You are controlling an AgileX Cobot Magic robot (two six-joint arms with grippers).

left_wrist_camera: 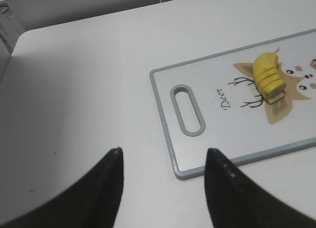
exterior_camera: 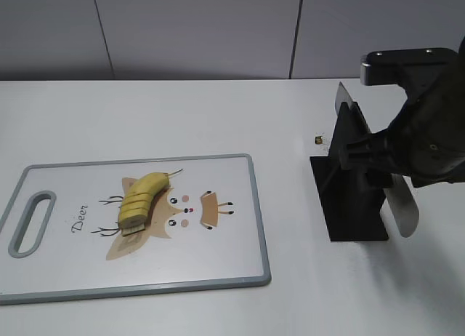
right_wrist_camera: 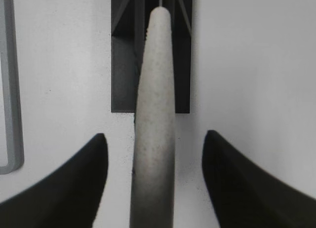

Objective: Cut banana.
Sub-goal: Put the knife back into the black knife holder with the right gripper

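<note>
The banana (exterior_camera: 142, 198) lies on the white cutting board (exterior_camera: 232, 256) over the deer print, its lower end cut into slices, stem tip pointing up right. It also shows in the left wrist view (left_wrist_camera: 268, 72). The knife (exterior_camera: 403, 205) sits in a black stand (exterior_camera: 356, 212), blade up at the back. My right gripper (right_wrist_camera: 155, 134) is open, its fingers on either side of the grey knife handle (right_wrist_camera: 155, 80) with gaps on both sides. My left gripper (left_wrist_camera: 165, 150) is open and empty over the table, by the board's handle-end corner (left_wrist_camera: 180, 173). It is out of the exterior view.
The board's grey rim (right_wrist_camera: 12, 90) lies left of the stand (right_wrist_camera: 123, 65). A small brown speck (exterior_camera: 319, 140) sits on the table behind the stand. The board has an oval handle slot (left_wrist_camera: 187, 109). A grey wall runs along the table's back.
</note>
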